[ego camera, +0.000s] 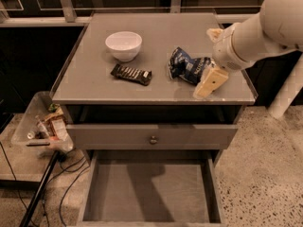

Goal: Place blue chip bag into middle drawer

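Observation:
The blue chip bag (188, 68) lies crumpled on the right half of the cabinet top (94, 79). My gripper (212, 58) is just right of the bag, low over the top and open. Its near beige finger (211, 81) is in front of the bag's right end and its far finger (214, 32) is behind it. The bag's right end reaches in between them. The middle drawer (147, 190) is pulled out below at the front, with a bare grey floor.
A white bowl (123, 45) and a slim black candy bar (132, 74) lie on the left half of the top. A shut drawer front with a round knob (153, 139) is above the open drawer. A plastic bin with rubbish (42, 126) and cables are on the floor at the left.

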`<move>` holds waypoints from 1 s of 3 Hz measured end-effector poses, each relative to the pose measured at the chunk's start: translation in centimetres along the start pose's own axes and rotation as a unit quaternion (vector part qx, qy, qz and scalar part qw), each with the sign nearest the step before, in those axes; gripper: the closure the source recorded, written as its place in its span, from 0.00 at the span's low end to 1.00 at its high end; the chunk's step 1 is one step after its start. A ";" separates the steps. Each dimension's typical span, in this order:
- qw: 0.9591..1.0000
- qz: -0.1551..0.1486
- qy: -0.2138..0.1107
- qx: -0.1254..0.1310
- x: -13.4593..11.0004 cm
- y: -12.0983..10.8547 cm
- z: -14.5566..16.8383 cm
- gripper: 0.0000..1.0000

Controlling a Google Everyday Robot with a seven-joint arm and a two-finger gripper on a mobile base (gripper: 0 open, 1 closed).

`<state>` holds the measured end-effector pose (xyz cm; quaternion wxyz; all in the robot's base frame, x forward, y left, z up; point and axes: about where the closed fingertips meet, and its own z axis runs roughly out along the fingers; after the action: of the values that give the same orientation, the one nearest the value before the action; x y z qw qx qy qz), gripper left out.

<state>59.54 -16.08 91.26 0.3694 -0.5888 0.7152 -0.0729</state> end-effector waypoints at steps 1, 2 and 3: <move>1.000 0.005 -0.018 -0.007 -0.1 -2.6 1.0 0.00; 0.999 0.014 -0.033 -0.013 -0.2 -4.0 1.9 0.00; 0.998 0.026 -0.046 -0.023 -0.6 -3.6 3.1 0.00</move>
<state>64.32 -15.60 91.21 0.3899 -0.5813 0.7139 -0.0198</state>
